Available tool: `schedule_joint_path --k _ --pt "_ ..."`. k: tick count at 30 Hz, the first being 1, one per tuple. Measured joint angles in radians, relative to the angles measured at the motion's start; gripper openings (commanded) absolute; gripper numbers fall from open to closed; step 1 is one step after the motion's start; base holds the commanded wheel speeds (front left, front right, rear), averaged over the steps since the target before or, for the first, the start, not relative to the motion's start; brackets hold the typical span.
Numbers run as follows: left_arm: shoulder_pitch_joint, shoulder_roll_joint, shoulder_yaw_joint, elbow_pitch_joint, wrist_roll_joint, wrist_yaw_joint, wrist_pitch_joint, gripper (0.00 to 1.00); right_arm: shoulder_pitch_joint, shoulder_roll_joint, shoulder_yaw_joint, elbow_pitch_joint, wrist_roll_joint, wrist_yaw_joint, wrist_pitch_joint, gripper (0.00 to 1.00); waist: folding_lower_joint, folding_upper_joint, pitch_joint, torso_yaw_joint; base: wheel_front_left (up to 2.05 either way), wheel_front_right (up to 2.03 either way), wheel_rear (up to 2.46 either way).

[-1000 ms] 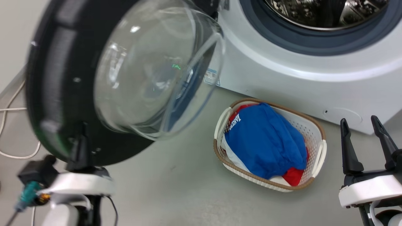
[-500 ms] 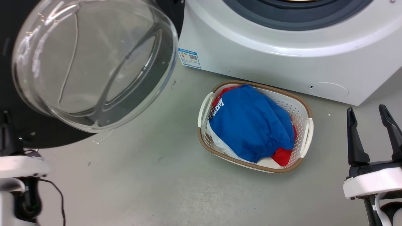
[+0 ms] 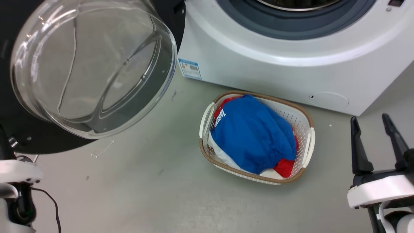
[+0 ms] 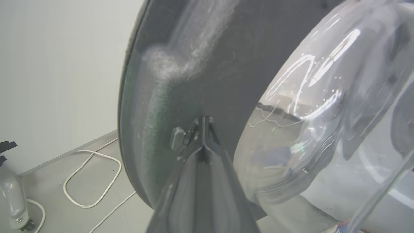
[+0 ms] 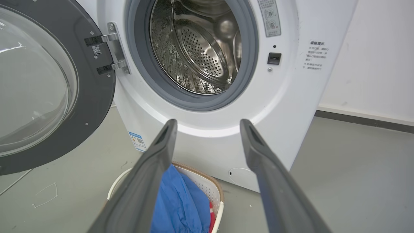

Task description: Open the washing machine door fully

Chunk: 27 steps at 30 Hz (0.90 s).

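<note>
Up close, right pincer (image 5: 207, 123) spread wide, holding nothing, parked low beside a laundry basket (image 3: 310, 142) heaped with blue cloth (image 3: 255, 139). To the left, left pincer (image 4: 203, 124) clenched tight on nothing, tips at the dark inner face of the washing machine door (image 5: 42, 87); actual contact hard to tell. Door standing well clear of the white cabinet (image 5: 284, 106) on its metal hinge (image 5: 113, 48), glass bowl (image 3: 90, 64) bulging toward the room. Beyond, steel drum (image 5: 200, 48) fully exposed. Task judged nearly done: at most a last short push toward the wall (image 4: 58, 64) remaining.
</note>
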Motion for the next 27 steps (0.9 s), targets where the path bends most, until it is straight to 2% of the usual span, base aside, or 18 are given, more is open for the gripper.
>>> schedule_joint_path --k 5,12,16,24,25,27 --pt "0.071 -0.031 0.013 -0.058 0.061 0.001 0.000 0.00 0.022 0.009 0.019 0.046 0.012 0.000 -0.015 1.00 -0.0001 0.0000 -0.057 -0.011 0.00 0.00 0.00" --pt "0.240 -0.146 -0.001 -0.193 0.108 0.001 0.000 0.00 0.064 0.021 0.038 0.096 0.033 0.000 -0.049 1.00 -0.0001 0.0000 -0.156 -0.040 0.00 0.00 0.00" --pt "0.307 -0.190 -0.064 -0.224 0.126 -0.016 0.001 0.00 0.083 0.024 0.050 0.121 0.045 0.000 -0.057 1.00 -0.0001 0.0000 -0.199 -0.066 0.00 0.00 0.00" --pt "0.359 -0.233 -0.214 -0.288 0.189 -0.035 0.035 0.00 0.091 0.027 0.074 0.170 0.065 0.000 -0.075 1.00 -0.0002 0.0000 -0.251 -0.151 0.00 0.00 0.00" --pt "0.359 -0.236 -0.230 -0.293 0.190 -0.038 0.038 0.03 0.092 0.026 0.076 0.173 0.066 0.000 -0.075 1.00 -0.0001 0.0000 -0.256 -0.163 0.00 0.00 0.00" --pt "0.358 -0.240 -0.262 -0.295 0.192 -0.044 0.046 0.49 0.094 0.027 0.080 0.180 0.066 0.000 -0.075 1.00 -0.0001 0.0000 -0.263 -0.189 0.00 0.00 0.00"
